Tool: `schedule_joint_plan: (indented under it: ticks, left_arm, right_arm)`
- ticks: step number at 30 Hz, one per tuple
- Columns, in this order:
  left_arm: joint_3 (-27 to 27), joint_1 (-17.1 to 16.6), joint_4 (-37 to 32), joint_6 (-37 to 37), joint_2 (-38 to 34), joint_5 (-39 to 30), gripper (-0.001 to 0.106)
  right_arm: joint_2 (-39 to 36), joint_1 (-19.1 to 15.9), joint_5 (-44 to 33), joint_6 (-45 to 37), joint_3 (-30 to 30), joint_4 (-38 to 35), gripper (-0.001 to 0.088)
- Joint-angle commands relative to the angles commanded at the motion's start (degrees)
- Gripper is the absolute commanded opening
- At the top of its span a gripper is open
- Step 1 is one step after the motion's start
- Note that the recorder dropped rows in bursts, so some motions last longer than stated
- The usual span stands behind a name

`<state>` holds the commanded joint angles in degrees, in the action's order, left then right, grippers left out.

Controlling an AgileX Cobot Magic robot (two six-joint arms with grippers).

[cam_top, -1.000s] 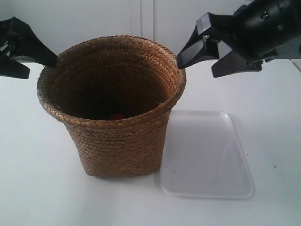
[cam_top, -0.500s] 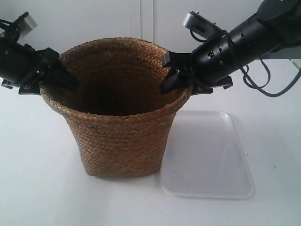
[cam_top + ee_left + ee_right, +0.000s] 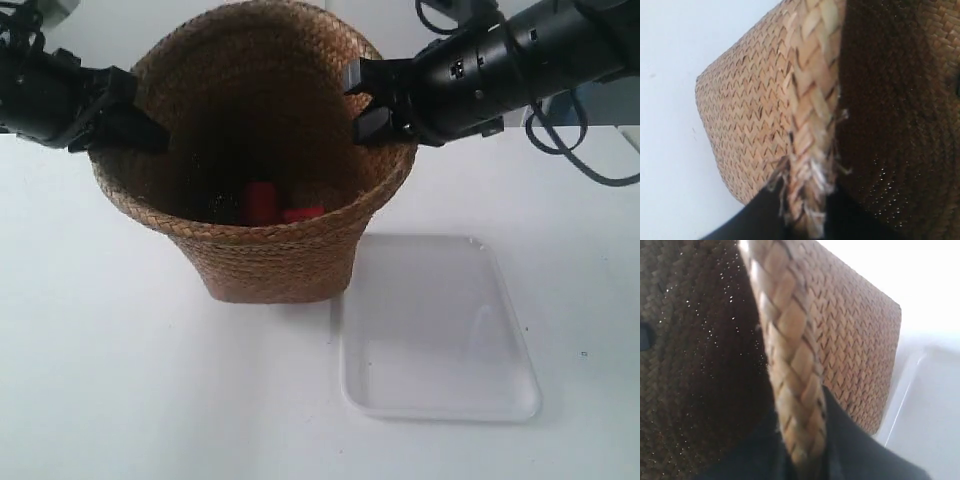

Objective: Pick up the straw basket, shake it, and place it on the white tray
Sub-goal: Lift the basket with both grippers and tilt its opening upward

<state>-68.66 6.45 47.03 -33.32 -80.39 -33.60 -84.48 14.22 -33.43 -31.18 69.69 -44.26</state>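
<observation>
- Straw basket (image 3: 270, 265), large, brown and woven, with a round flared rim tapering to a narrower base, is held between the two arms. It appears to be clear of the white table top (image 3: 120, 390) and is tipped with its mouth toward the exterior camera.
- Its position is just beside the flat, shallow white plastic tray (image 3: 440, 330), at the tray's far corner and not yet over it.
- The left gripper (image 3: 135, 125) is clamped on the rim at the exterior view's left. In the left wrist view one jaw sits inside the braid and one outside, and frayed straw ends are pinched between them.
- The right gripper (image 3: 365, 105) is clamped the same way on the opposite rim, on the tray side, as the right wrist view shows.
- Opposite grips are judged to suit a basket without handles, since the thick braided rim is the one firm edge and a two-sided hold steadies the load for shaking.
- Small red pieces (image 3: 262, 203) are seen at the bottom, gathered toward the low side. What they are cannot be told.
- The wall is a tight herringbone weave, matte and somewhat pliant. The tray is smooth, glossy, low-rimmed and round-cornered.
</observation>
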Motion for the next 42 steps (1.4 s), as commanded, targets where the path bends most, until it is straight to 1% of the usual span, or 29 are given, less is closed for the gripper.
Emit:
schedule_joint_plan:
  ticks: [3,7,10,14,16,18,19,21,23,24,25,26,28,29,30,31,32,33,34,35,36,37,38,39,40,41,42]
  left_arm:
    - [3.8,4.7,-1.4,0.1,4.7,9.9,0.0]
    - [9.9,9.3,-1.8,-0.1,10.7,17.8,0.0]
    - [15.3,12.8,-3.2,-0.7,15.6,23.3,0.0]
    - [23.2,17.2,-3.7,-2.8,23.3,29.8,0.0]
    - [26.0,18.1,-3.7,-2.8,25.6,32.4,0.0]
    - [28.1,18.3,-3.7,-2.7,26.4,36.4,0.0]
    - [28.6,18.3,-3.6,-2.4,26.4,38.7,0.0]
    - [29.2,18.3,-3.2,0.5,25.3,43.7,0.0]
    - [29.2,18.3,-3.2,3.9,24.4,46.2,0.0]
    - [29.2,18.3,-3.2,3.9,24.4,45.8,0.0]
    - [29.2,18.3,-3.2,4.0,25.0,44.9,0.0]
    - [28.9,18.4,-3.2,4.0,26.2,42.3,0.0]
    - [27.8,18.4,-4.5,4.0,29.3,35.0,0.0]
    - [27.4,18.4,-5.2,4.0,31.6,32.0,0.0]
    - [27.3,18.4,-5.2,4.0,33.4,29.6,0.0]
    - [27.3,18.4,-4.9,4.0,35.5,28.4,0.0]
    - [27.3,18.4,-4.6,4.0,37.0,28.0,0.0]
    - [27.5,18.4,-4.9,3.7,37.7,28.3,0.0]
    - [28.2,18.4,-5.2,3.0,37.4,30.5,0.0]
    - [29.3,18.4,-5.2,2.5,35.9,34.2,0.0]
    - [30.3,18.4,-5.4,1.5,33.6,38.2,0.0]
    - [30.7,18.2,-5.5,0.2,31.4,40.0,0.0]
    - [30.3,18.2,-5.6,-1.1,30.2,40.3,0.0]
    - [28.8,18.2,-5.6,-1.4,30.3,37.6,0.0]
    - [26.9,18.3,-5.7,-1.4,31.5,33.1,0.0]
    - [24.5,18.3,-6.6,-1.7,33.4,26.6,0.0]
    - [22.5,18.3,-7.4,-2.1,35.2,21.8,0.0]
  right_arm:
    - [4.9,3.7,6.8,-0.2,-4.4,2.8,0.0]
    - [11.9,6.0,14.1,-0.1,-11.4,3.3,0.0]
    - [18.8,8.0,16.6,-0.1,-16.3,3.3,0.0]
    - [27.7,10.3,17.6,-0.1,-22.9,3.3,0.0]
    - [30.5,10.8,18.4,-0.1,-25.3,3.3,0.0]
    - [31.4,10.8,20.9,-0.1,-27.9,3.2,0.0]
    - [31.1,10.8,22.6,-0.1,-28.8,2.8,0.0]
    - [29.3,10.8,28.4,-0.1,-30.8,2.6,0.0]
    - [26.6,10.8,32.7,-0.1,-31.3,2.6,0.0]
    - [25.7,10.8,32.8,-0.1,-31.1,2.6,0.0]
    - [25.5,10.8,30.6,-0.1,-30.4,2.6,0.0]
    - [25.9,10.9,27.2,0.3,-29.2,2.5,0.0]
    - [28.7,11.6,15.3,1.5,-25.9,2.4,0.0]
    - [30.3,12.3,11.9,1.6,-24.9,1.8,0.0]
    - [32.6,13.3,9.9,2.0,-24.2,0.6,0.0]
    - [34.7,14.4,10.2,2.4,-24.1,-1.4,0.0]
    - [36.3,15.4,11.9,2.8,-24.2,-2.2,0.0]
    - [36.9,16.1,15.6,3.1,-25.0,-2.0,0.0]
    - [36.4,16.4,21.5,2.8,-26.7,-0.3,0.0]
    - [34.7,16.4,28.8,2.8,-29.2,1.2,0.0]
    - [30.6,16.3,36.9,2.7,-31.6,2.8,0.0]
    - [27.7,15.8,43.1,1.8,-33.2,2.9,0.0]
    - [25.4,15.3,44.7,1.6,-33.2,2.1,0.0]
    - [24.6,15.0,40.8,2.3,-31.4,0.9,0.0]
    - [25.6,15.0,35.3,3.1,-29.5,0.8,0.0]
    - [27.7,15.3,29.1,3.2,-27.5,0.8,0.0]
    - [29.6,15.9,22.1,3.2,-25.0,0.8,0.0]
